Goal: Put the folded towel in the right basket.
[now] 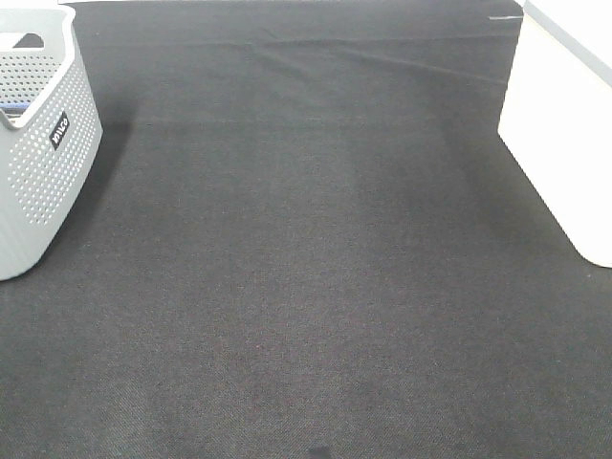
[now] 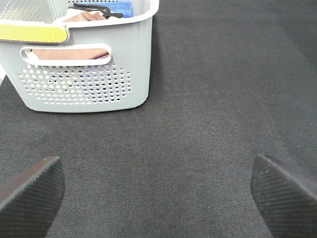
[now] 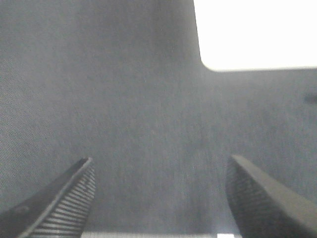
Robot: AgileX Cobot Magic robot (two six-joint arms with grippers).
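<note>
A folded brownish-pink towel (image 2: 69,53) lies inside the grey perforated basket (image 2: 84,89) and shows through the basket's handle slot in the left wrist view. A blue cloth (image 2: 121,7) and a black item lie behind it in the same basket. The grey basket stands at the far left of the exterior view (image 1: 38,163). The white right basket (image 1: 564,124) stands at the right edge and also shows in the right wrist view (image 3: 252,32). My left gripper (image 2: 157,198) is open and empty, some way short of the grey basket. My right gripper (image 3: 161,198) is open and empty over the cloth near the white basket. Neither gripper shows in the exterior view.
A black cloth (image 1: 306,268) covers the table between the two baskets. A yellow-green strip (image 2: 32,33) lies on the grey basket's near rim.
</note>
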